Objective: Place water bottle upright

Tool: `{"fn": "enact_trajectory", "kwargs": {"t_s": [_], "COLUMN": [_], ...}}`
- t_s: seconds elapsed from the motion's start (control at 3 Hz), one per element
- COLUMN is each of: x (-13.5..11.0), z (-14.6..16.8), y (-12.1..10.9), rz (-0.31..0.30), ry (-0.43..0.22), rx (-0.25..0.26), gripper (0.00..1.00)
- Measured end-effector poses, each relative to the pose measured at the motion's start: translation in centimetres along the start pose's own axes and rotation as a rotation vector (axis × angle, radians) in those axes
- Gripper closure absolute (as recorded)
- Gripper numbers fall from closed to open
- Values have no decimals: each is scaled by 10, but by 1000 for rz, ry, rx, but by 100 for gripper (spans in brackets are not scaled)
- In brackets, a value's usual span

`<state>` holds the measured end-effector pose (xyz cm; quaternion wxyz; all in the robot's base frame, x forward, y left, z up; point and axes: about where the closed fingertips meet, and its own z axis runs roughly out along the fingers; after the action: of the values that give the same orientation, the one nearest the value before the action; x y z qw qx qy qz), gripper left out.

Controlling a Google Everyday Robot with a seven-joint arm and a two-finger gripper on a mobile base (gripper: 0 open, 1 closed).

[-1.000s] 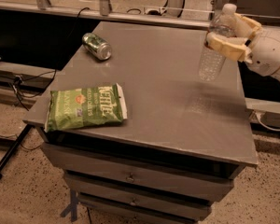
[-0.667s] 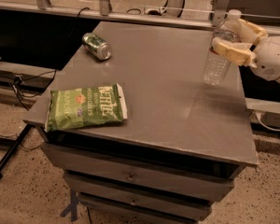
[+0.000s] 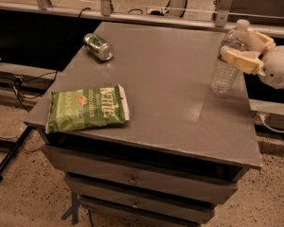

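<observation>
The water bottle (image 3: 226,72) is a small clear ribbed bottle with a white cap. It stands upright at the far right of the grey table (image 3: 170,93), its base at or just above the top. My gripper (image 3: 236,45) reaches in from the right edge of the camera view. It is opening around the bottle's upper part, with one cream finger (image 3: 241,60) across the front and the other behind the neck.
A green chip bag (image 3: 87,109) lies flat at the table's front left. A green metal can (image 3: 98,46) lies on its side at the back left. The table has drawers below. A rail and cables run behind it, and a dark ledge stands to the left.
My gripper and the bottle have moved together a little to the right and toward the table's right edge. The bottle stays upright. The bag and the can have not moved.
</observation>
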<state>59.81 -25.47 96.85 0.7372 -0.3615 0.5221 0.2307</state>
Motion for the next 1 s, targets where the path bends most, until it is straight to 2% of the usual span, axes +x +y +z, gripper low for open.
{"fn": "enact_trajectory", "kwargs": {"t_s": [1.0], "x": [11], "z": [-23], "y": [-5], "rz": [33], "ry": [-16], "rx": [0], "gripper": [16]}}
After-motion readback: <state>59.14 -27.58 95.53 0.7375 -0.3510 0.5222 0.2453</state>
